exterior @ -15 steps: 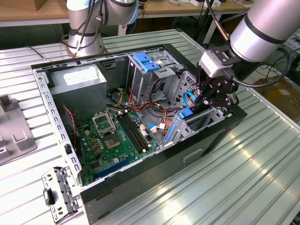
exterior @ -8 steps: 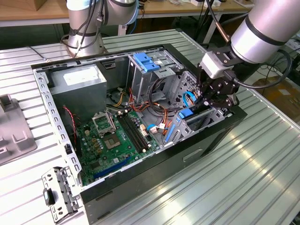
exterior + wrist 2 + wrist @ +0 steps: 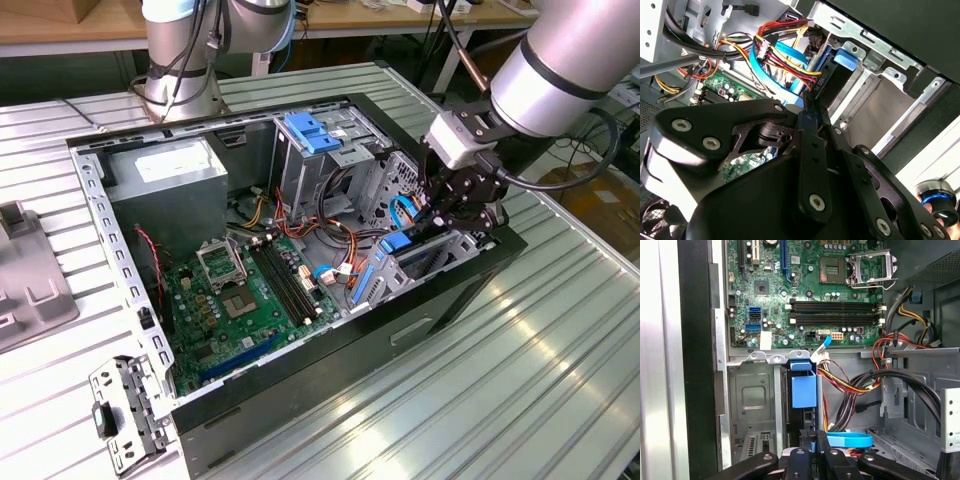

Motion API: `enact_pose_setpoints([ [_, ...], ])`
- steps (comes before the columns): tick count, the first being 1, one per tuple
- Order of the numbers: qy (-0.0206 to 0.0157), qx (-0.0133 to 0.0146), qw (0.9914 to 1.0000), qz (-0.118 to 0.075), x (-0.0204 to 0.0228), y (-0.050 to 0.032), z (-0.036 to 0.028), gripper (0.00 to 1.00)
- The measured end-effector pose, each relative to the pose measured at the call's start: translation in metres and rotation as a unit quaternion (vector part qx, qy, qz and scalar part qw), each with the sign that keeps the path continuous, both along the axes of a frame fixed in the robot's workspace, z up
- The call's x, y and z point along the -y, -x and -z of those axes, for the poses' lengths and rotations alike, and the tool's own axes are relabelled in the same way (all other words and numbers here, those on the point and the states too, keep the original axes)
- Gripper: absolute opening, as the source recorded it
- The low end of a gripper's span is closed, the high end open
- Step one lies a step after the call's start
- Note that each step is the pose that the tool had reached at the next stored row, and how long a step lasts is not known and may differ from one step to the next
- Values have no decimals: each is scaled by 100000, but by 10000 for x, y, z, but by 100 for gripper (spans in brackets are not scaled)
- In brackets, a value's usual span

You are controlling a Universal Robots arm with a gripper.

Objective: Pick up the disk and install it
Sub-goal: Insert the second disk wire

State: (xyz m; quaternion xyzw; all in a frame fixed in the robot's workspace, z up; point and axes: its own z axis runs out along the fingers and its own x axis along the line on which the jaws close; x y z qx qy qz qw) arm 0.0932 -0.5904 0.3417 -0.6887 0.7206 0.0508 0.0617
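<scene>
The gripper (image 3: pixel 440 205) is reaching into the open computer case (image 3: pixel 440 300) at centre right of the exterior view. Its fingers (image 3: pixel 812 440) are closed on the disk (image 3: pixel 803 390), which is standing on edge in the metal drive bay (image 3: pixel 752 395). Beyond it, bundled cables (image 3: pixel 850 385) are lying before the green motherboard (image 3: pixel 790 285).

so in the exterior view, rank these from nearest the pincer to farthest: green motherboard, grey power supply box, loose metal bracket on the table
1. Green motherboard, mid-case, nearest the pincer.
2. Grey power supply box, at the case's far corner.
3. Loose metal bracket, outside the case, toward the exterior view's left.
</scene>
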Motion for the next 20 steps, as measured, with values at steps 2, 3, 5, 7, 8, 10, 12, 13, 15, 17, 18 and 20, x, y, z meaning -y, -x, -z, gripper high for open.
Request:
enact_pose_setpoints([
  [2, -119, 9, 100000, -188, 0, -1, -15, 16],
  [3, -194, 9, 99999, -328, 0, -2, -27, 16],
  [5, -516, 4, 99997, -593, -1, -3, -49, 16],
  [7, -1436, 6, 99986, -820, -1, -5, -52, 16],
  [8, -2081, 7, 99975, -876, -1, -6, -53, 16],
  [10, -2579, 9, 99962, -968, 10, -7, -53, 16],
  [12, -2593, -1, 99961, -1062, 30, -8, -52, 16],
  [13, -2588, -6, 99961, -1084, 42, -8, -52, 16],
  [15, -2603, -27, 99960, -1136, 53, -12, -51, 16],
  [17, -2619, -97, 99959, -1141, 54, -25, -48, 16],
  [18, -2612, -150, 99959, -1142, 54, -32, -46, 16],
  [20, -2615, -183, 99959, -1144, 55, -37, -44, 16],
])
